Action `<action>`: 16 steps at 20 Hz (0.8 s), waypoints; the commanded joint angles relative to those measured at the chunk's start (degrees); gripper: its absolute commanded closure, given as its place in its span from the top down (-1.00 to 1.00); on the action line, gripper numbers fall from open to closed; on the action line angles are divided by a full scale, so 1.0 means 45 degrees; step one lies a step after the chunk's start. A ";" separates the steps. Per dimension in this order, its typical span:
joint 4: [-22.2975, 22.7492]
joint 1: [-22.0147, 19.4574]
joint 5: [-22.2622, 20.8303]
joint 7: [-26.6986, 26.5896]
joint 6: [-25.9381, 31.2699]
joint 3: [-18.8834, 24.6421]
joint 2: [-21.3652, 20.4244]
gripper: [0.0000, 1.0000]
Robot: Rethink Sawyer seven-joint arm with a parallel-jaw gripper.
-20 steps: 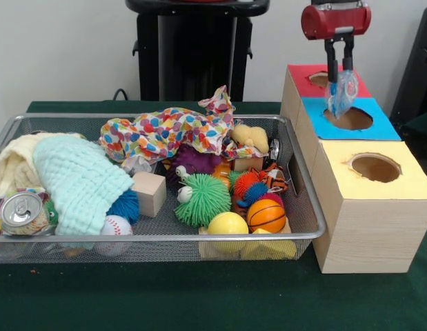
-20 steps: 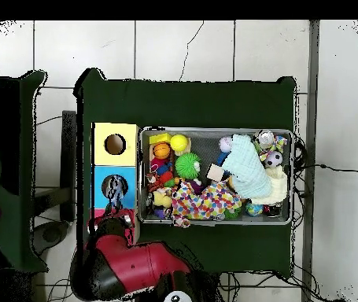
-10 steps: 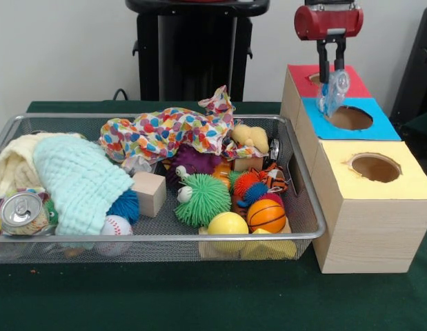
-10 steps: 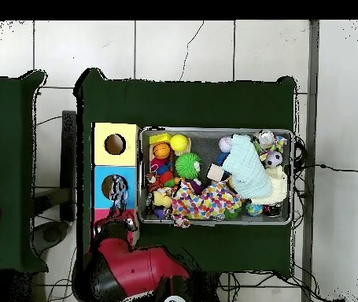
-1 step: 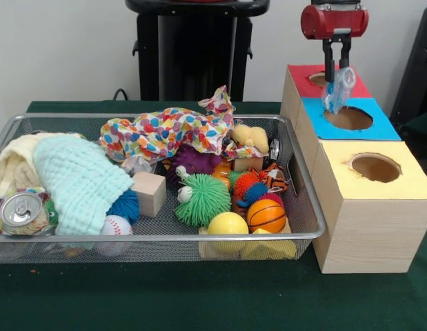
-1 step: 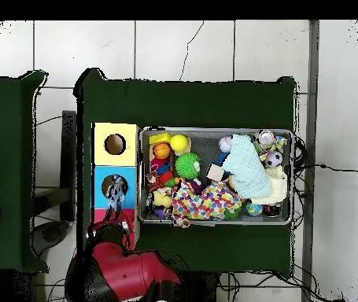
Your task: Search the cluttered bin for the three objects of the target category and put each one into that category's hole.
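Note:
My gripper [image 5: 335,74] hangs at the upper right, shut on a crumpled clear bluish plastic wrapper [image 5: 340,89]. The wrapper dangles just above the back edge of the blue hole [image 5: 349,118] in the wooden box. That box has a red section [image 5: 299,73] behind, a blue section [image 5: 382,129] in the middle and a yellow section [image 5: 410,185] in front, each with a round hole. From overhead the wrapper [image 6: 116,189] lies over the blue section's hole, with the red arm [image 6: 123,271] below it.
A wire mesh bin [image 5: 199,237] left of the box holds a dotted cloth [image 5: 165,131], mint cloth [image 5: 78,181], can [image 5: 20,210], baseball [image 5: 116,225], wooden block [image 5: 150,193], green spiky ball [image 5: 201,200], yellow ball [image 5: 227,224] and small basketball [image 5: 266,215].
The gripper with the wrapper has swung slightly left, then come back right, staying at about the same height above the blue hole. The bin's contents have not moved.

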 commanded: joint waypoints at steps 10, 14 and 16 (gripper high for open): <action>-0.1029 0.0519 0.1337 0.2443 0.0376 -0.0084 0.0991 -1.00; -0.1234 0.0639 0.1572 0.2383 0.0548 -0.0075 0.0977 -1.00; -0.1292 0.0691 0.1667 0.2334 0.0613 -0.0082 0.0964 -1.00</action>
